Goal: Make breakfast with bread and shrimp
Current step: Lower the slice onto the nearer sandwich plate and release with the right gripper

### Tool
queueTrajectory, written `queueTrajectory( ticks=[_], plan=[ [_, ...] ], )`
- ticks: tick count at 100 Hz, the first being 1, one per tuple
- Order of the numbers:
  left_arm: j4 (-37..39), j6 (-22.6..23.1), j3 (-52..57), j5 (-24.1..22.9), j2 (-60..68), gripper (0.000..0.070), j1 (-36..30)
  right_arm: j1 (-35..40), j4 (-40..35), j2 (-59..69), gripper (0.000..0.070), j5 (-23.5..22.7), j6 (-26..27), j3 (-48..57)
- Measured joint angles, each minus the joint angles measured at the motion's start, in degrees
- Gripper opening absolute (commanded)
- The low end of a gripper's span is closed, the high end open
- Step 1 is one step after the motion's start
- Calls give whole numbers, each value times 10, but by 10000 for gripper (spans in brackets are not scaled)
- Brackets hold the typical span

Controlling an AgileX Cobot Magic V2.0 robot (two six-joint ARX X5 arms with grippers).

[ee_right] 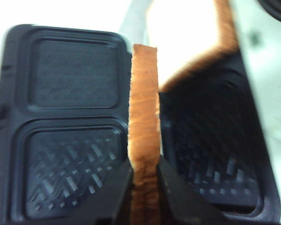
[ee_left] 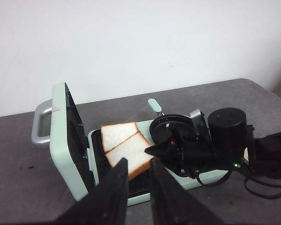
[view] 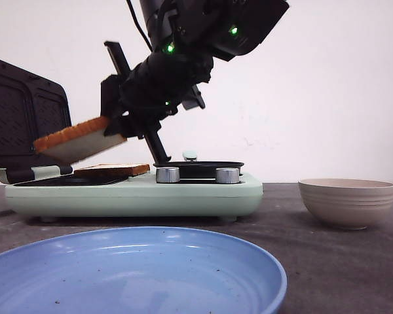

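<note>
Clamped on a slice of bread [view: 78, 139], the right gripper [ee_right: 144, 185] pinches it by one crust edge, jaws closed down to the slice's thickness. The left gripper [ee_left: 136, 180] hangs back from the sandwich maker [view: 134, 195] with its fingers a narrow gap apart and nothing between them.

By my reading, the step in hand is laying the second slice into the sandwich maker. The other slice [view: 112, 170] already lies flat on the left cooking plate, near the hinged lid [view: 23, 118], which stands open. The held slice hovers above it, partly over it, not touching.

The held slice is tilted. Its free edge dips toward the lid side, and the gripped edge sits higher, toward the pan [view: 200, 167] on the right half. Its broad faces look roughly up and down, and its length runs left to right across the cooker.

Next, the slice likely needs levelling and lowering onto the plate, then a clean release. No shrimp can be made out for certain.

A blue plate [view: 134, 271] and a bowl [view: 347, 201] sit on the tabletop [view: 288, 229].
</note>
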Motion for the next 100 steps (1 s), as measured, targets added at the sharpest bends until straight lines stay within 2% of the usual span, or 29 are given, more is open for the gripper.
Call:
queueTrajectory(
  ticks=[39, 44, 56, 62, 100],
  plan=[
    [0, 0, 0, 0, 0, 10, 0, 11, -3, 23, 2, 2, 38, 0],
    [-1, 0, 0, 0, 0, 10, 0, 12, -5, 25, 54, 2, 42, 0],
    [-2, 0, 0, 0, 0, 11, 0, 13, 0, 25, 398, 10, 43, 0],
    [-2, 0, 0, 0, 0, 11, 0, 15, 0, 25, 498, 13, 44, 0],
    [-3, -6, 0, 0, 0, 10, 0, 11, 6, 25, 524, -31, 43, 0]
  ],
)
